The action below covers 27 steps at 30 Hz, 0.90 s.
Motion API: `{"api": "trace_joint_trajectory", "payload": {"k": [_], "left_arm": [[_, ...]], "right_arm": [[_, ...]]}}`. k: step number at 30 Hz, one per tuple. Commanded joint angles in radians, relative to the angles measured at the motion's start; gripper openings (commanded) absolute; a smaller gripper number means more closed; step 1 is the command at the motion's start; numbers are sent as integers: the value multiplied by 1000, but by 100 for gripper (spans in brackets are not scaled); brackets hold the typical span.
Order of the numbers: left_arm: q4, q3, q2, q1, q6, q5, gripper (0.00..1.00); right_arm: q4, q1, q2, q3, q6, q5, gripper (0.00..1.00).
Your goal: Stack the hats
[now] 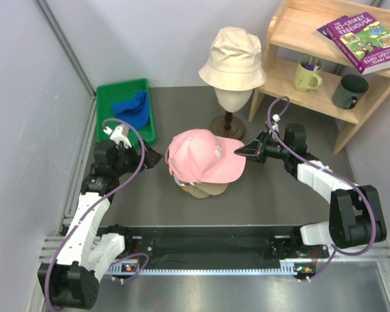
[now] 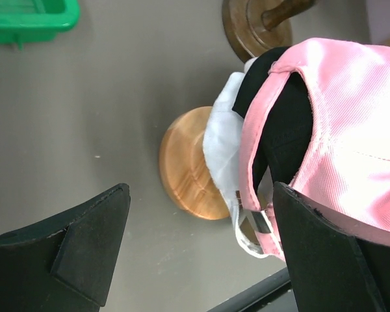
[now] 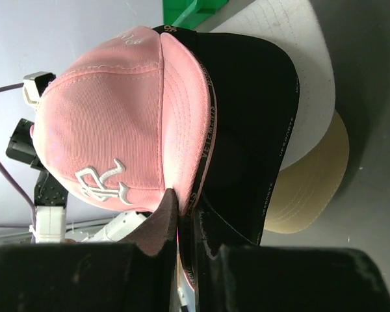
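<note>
Six hats in all. Four are stacked on the round wooden stand [image 2: 185, 166] at the middle of the desk [image 1: 279, 201]: the pink cap [image 1: 201, 156] on top, the black cap under it, then the white cap and the tan cap [image 3: 312, 188] at the bottom, with only their brims and edges showing. One blue cap [image 1: 131, 108] lies in the green tray [image 1: 104, 91] at the far left. One cream bucket hat [image 1: 233, 58] sits on the head form [image 1: 234, 99] behind the stack.

Two arms. The left arm runs up the left side, its wrist turned towards the stack. The left tool [image 1: 157, 156] stands with its jaws spread wide at the back of the pink cap, one finger [image 2: 331, 253] just beside the rear strap, gripping nothing. The right arm bends at the elbow and reaches leftwards. The right tool [image 1: 244, 152] is pinched tight on the edge of the pink cap's brim
</note>
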State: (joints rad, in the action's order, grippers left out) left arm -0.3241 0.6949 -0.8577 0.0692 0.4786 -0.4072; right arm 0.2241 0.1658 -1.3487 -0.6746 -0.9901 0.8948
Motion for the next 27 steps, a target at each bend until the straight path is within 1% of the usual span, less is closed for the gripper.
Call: {"api": "trace_joint_trajectory", "payload": {"k": [1,6,10,14,17,19,20,22,25,27], "left_arm": [[163,-46,5,4,63,-44,95],[207,-78,-20,3,66,-48,95],[279,-121,-43,4,78,-47,95],[286,-149,-87,3,74,-30,94],[313,-166,-115,4,81,-47,95],[309,-170,-130,6,83,-33,95],[294,-167,-136,6,78,-4,94],[235,-161,-155,7,58,24,94],[217,-169,-162,7,48,18,94],[221,-170,-156,7,54,-13,94]], "right_arm": [[-83,-17,-41,30,126,-186,0],[-83,-18,-33,35,123,-194,0],[-86,-17,-33,37,125,-204,0],[-101,-18,-32,41,130,-235,0],[-120,-18,-27,44,139,-250,0],[-146,-17,-29,46,154,-272,0],[-155,-18,-32,46,162,-281,0],[-187,-18,-43,46,186,-304,0],[-221,-17,-50,47,223,-344,0],[-249,-17,-49,50,246,-352,0]]}}
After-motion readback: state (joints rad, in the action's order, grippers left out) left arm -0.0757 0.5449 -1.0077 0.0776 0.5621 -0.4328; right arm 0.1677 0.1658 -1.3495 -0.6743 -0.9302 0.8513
